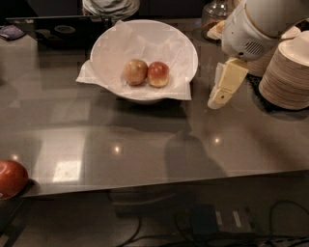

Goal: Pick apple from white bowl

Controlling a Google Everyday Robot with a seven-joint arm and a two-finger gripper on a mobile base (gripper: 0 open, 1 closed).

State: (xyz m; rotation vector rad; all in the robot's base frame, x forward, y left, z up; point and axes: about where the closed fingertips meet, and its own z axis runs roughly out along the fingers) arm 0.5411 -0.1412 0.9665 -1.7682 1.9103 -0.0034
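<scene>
The small apple [158,74], red with yellowish patches, lies in the white bowl [107,45] on its crinkled paper liner, at the right of a paler yellow-tan apple [135,72] that it touches. The bowl stands at the back middle of the grey table. My gripper [217,100] hangs from the white arm [256,26] just right of the bowl, above the table and about level with the bowl's rim. It holds nothing and is apart from the bowl.
A stack of beige paper bowls [287,72] stands close on the right of the gripper. A glass jar [215,12] stands behind the arm. A bigger dark red apple [10,178] sits at the table's front left corner. Cables lie below the front edge.
</scene>
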